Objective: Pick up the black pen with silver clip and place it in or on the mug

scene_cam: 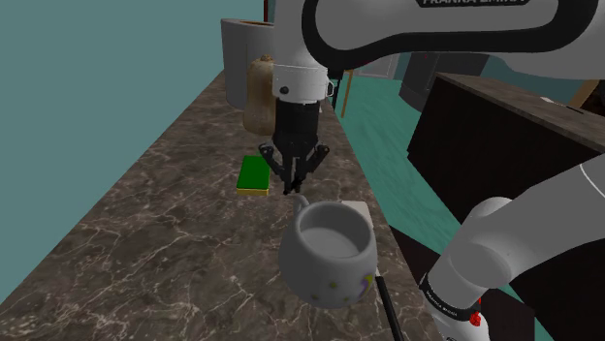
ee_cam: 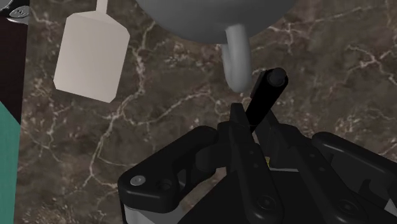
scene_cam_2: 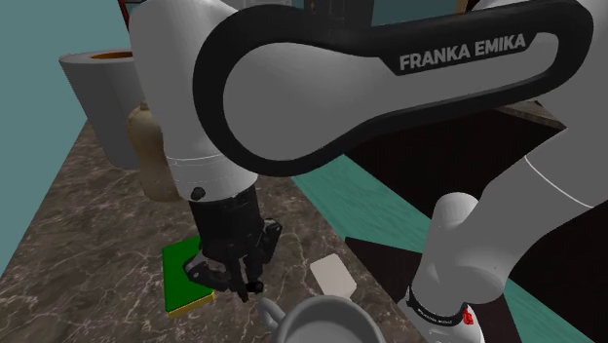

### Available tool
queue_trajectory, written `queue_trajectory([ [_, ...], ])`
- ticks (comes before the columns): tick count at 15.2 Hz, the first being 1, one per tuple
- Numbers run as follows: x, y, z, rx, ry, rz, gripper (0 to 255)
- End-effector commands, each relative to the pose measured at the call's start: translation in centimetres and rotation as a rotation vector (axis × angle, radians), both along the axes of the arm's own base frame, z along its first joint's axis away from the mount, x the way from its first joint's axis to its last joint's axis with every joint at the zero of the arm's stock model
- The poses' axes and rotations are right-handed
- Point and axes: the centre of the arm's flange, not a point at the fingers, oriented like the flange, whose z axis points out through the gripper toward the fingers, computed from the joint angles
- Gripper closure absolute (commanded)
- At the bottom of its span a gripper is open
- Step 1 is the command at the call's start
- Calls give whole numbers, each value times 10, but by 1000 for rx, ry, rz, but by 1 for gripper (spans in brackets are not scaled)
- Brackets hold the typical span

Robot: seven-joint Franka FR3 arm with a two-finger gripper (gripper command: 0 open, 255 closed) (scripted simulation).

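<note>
Gripper jaws closed on black pen. Pen projects at a tilt beyond the fingertips, just beside the handle of grey mug, over brown marbled tabletop.

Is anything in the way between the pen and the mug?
No, nothing visible. The gripper clasps the black pen right by the handle of the mug. The white flat thing lies beside the mug, and the green block lies on the gripper's other side.
</note>
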Motion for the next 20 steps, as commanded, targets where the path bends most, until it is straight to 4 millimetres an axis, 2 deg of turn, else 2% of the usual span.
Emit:
queue_trajectory([
  [1, 0, -1, 10, 0, 0, 0, 255],
  [20, 0, -1, 111, 0, 0, 0, 255],
])
